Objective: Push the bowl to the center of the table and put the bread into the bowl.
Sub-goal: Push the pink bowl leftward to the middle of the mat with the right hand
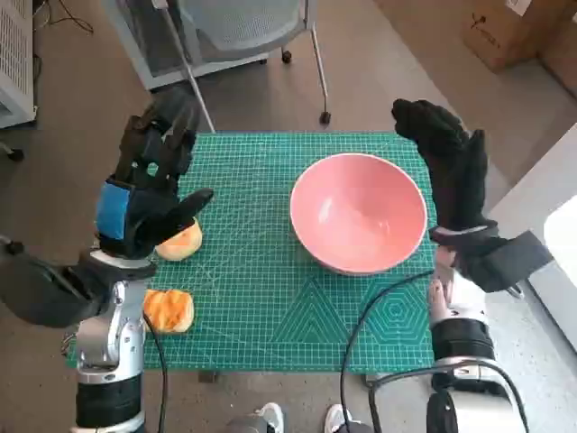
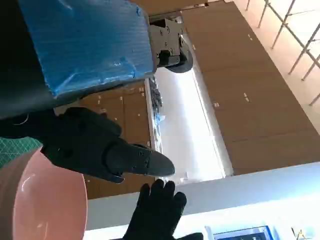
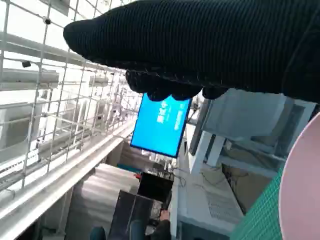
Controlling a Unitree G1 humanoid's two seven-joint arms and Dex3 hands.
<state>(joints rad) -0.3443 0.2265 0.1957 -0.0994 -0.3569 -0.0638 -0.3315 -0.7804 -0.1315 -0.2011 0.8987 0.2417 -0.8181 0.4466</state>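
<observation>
Hovering beside the pink bowl [image 1: 358, 224], which is sitting right of the table's [image 1: 270, 325] centre, your right hand [image 1: 451, 167] is spread and empty, so press flat and low on its wall, nudging slowly leftward.

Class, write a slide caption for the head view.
Both open hands, left and right, flank a pink bowl and two bread rolls on a green mat.

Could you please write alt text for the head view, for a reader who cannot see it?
An empty pink bowl sits right of center on a green mat, the gloved right hand raised beside it. The left hand hovers over two bread rolls.
</observation>
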